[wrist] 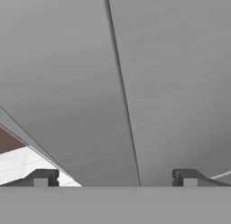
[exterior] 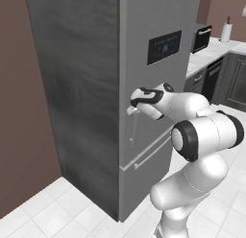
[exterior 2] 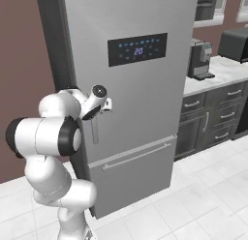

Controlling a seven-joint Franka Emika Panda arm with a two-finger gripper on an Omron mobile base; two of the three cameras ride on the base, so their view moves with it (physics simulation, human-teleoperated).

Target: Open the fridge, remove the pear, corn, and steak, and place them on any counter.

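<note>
We had the arm folded at the elbow, forearm level, reaching toward the fridge (exterior 2: 140, 89) door at handle (exterior 2: 94, 130) height. End effector (exterior: 130, 109) sat at the top of the vertical bar handle, near the door's left edge. In the hand view the fingertips (wrist: 41, 177) stood wide apart, the bar handle between them, door panel close ahead; we couldn't tell whether they touched the handle. Fridge door was shut, display reading "20". Bench (exterior 2: 218, 69) sat to the fridge's right with a coffee machine (exterior 2: 199, 60) on it.
</note>
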